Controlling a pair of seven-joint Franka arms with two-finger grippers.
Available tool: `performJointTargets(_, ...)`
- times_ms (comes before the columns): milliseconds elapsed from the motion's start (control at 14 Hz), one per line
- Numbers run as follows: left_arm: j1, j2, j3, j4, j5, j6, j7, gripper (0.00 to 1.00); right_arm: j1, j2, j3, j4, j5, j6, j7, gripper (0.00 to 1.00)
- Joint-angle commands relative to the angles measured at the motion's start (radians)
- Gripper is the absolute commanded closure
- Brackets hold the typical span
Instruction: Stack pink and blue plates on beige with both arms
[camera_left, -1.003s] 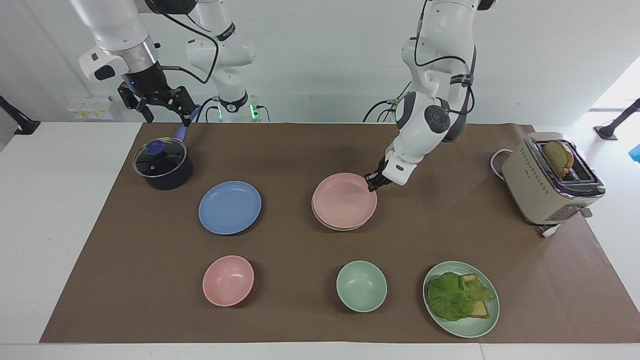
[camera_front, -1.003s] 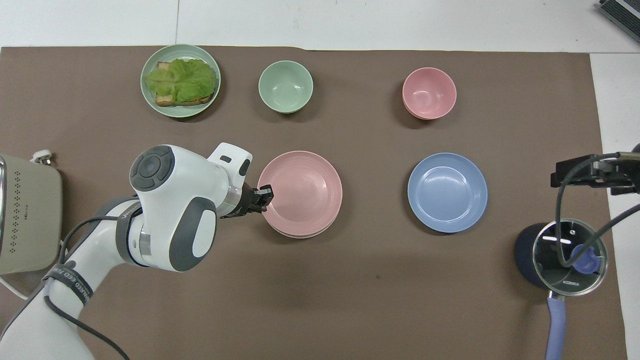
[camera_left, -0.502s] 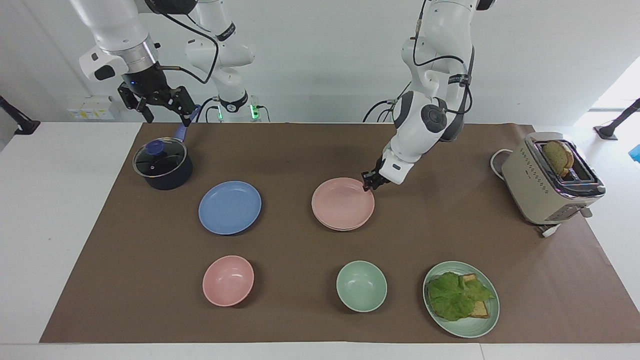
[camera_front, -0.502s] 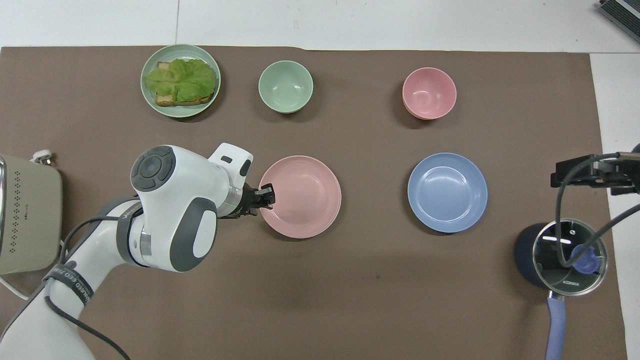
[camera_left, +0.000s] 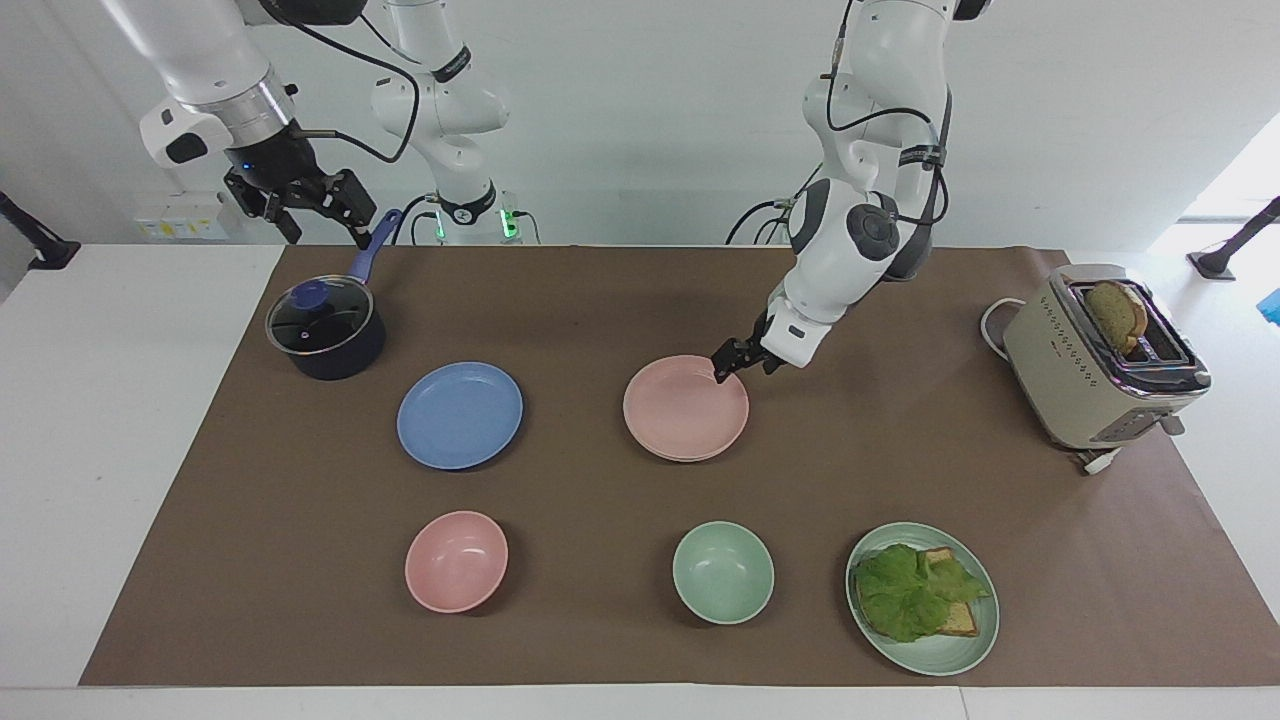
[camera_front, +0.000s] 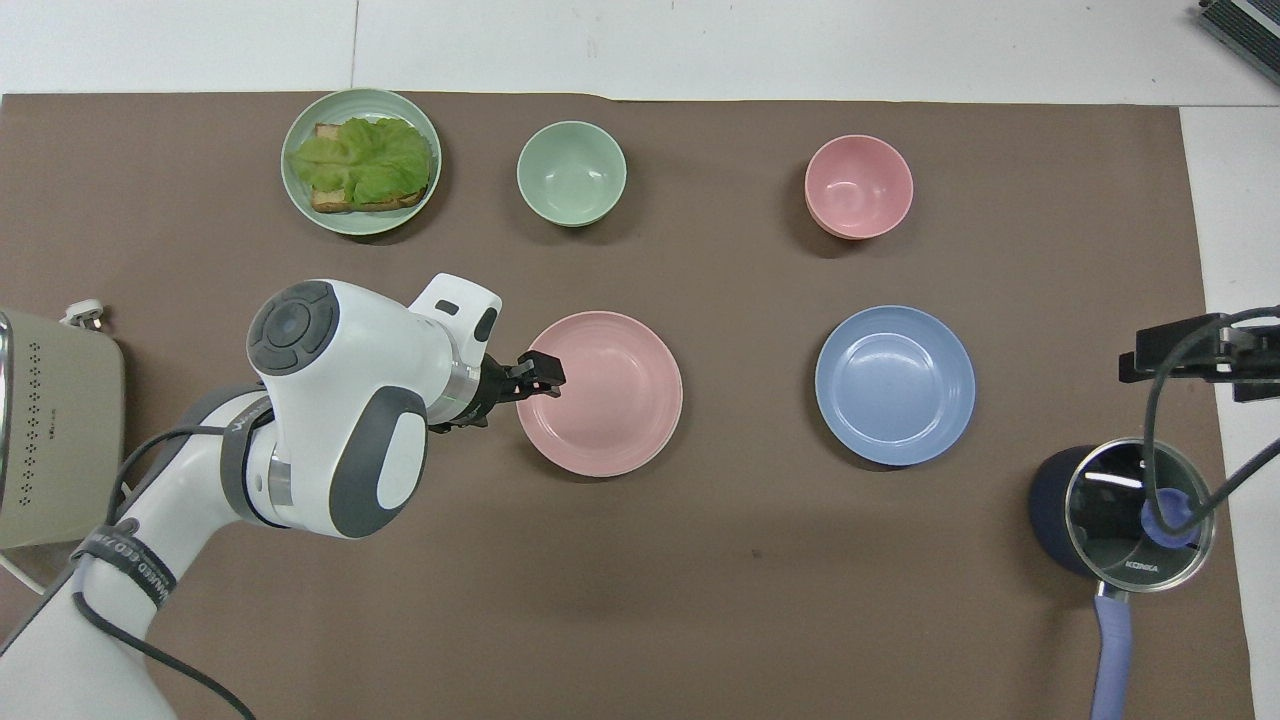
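Note:
The pink plate (camera_left: 686, 408) (camera_front: 600, 393) lies flat on the beige plate (camera_left: 692, 458), of which only a thin rim shows beneath it. My left gripper (camera_left: 742, 362) (camera_front: 540, 372) hangs open just over the pink plate's rim, on the side toward the left arm's end, holding nothing. The blue plate (camera_left: 460, 414) (camera_front: 895, 385) lies alone on the mat beside the stack, toward the right arm's end. My right gripper (camera_left: 308, 212) (camera_front: 1200, 350) is raised and open near the pan, with nothing in it.
A lidded dark pan (camera_left: 326, 327) stands nearer to the robots than the blue plate. A pink bowl (camera_left: 456, 560), a green bowl (camera_left: 723, 572) and a green plate (camera_left: 960, 655) with a lettuce sandwich lie farther out. A toaster (camera_left: 1100, 360) stands at the left arm's end.
The left gripper opened and let go of the pink plate, which settled flat on the beige one; the gripper rose slightly. The right gripper drifted a little sideways.

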Motion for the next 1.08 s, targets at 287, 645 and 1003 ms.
performJointTargets(287,0.208,-0.037,0.017,0.255,0.263,-0.346,0.154,0.00,0.012,-0.011,0.013,-0.019,-0.069,0.031,-0.060,0.00)
performJointTargets(645,0.351,-0.037,0.018,0.308,0.308,-0.416,0.359,0.00,0.010,-0.011,0.013,-0.019,-0.063,0.031,-0.055,0.00)
performJointTargets(1003,0.389,-0.046,0.018,0.363,0.378,-0.456,0.447,0.00,0.010,-0.013,0.013,-0.022,-0.061,0.031,-0.055,0.00)
